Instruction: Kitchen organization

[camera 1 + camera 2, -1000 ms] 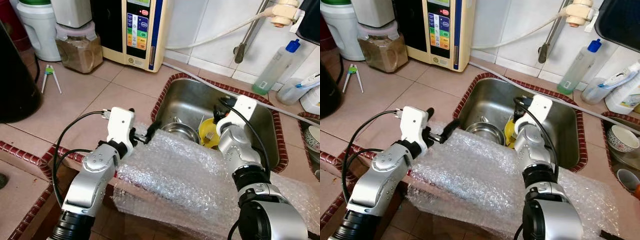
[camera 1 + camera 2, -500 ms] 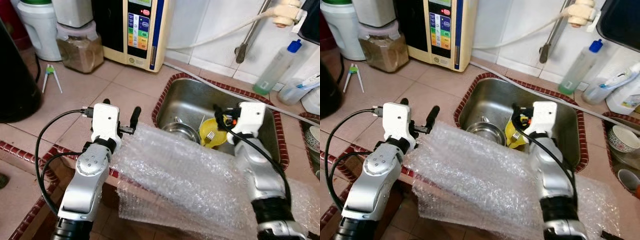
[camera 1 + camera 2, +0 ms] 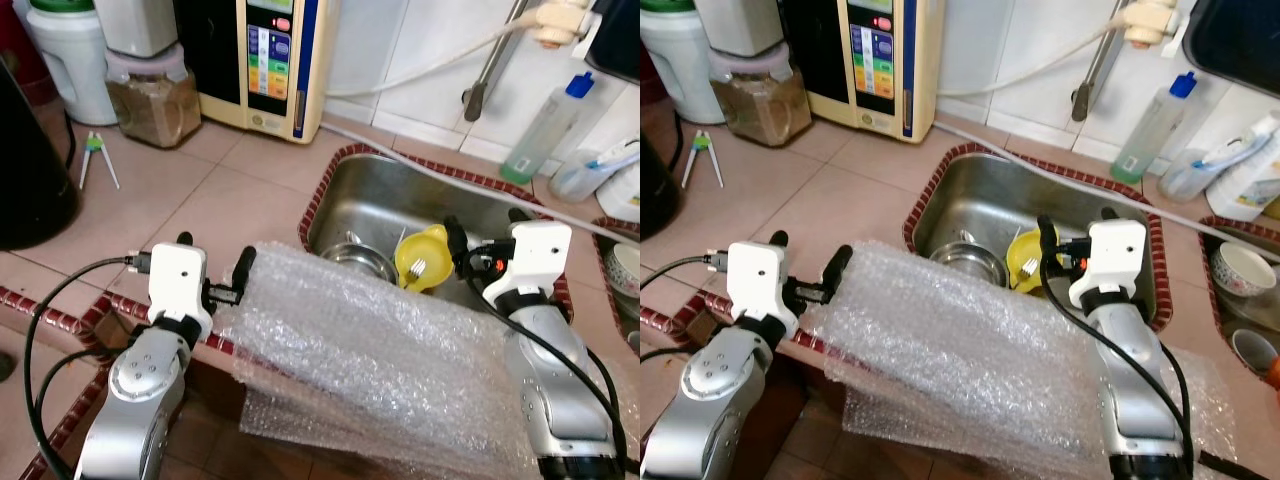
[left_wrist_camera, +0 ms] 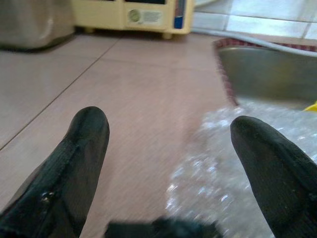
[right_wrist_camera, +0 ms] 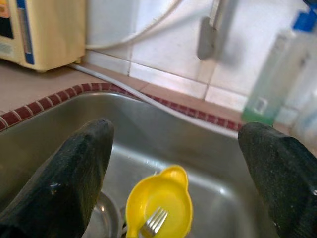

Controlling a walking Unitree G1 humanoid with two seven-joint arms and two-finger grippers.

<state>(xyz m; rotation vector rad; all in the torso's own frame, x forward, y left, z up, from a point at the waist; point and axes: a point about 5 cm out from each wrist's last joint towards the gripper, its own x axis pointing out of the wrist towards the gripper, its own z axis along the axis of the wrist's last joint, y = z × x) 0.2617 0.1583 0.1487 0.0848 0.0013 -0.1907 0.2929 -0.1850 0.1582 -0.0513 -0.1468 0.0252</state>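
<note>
Bubble wrap (image 3: 370, 350) before sink (image 3: 380, 205); bowl (image 3: 420, 262) in sink

Both silver arms raised forward from the near edge, bent at the elbow, well apart. Left gripper (image 3: 212, 264) at the left, two black fingers spread wide and pointing far. Right gripper (image 3: 485, 232) at the right, fingers (image 5: 74, 173) spread wide too, wrist slightly higher.

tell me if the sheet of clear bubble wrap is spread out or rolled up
Spread out. The sheet of clear bubble wrap lies draped across the near rim of the steel sink and hangs over the counter edge in loose overlapping layers.
</note>
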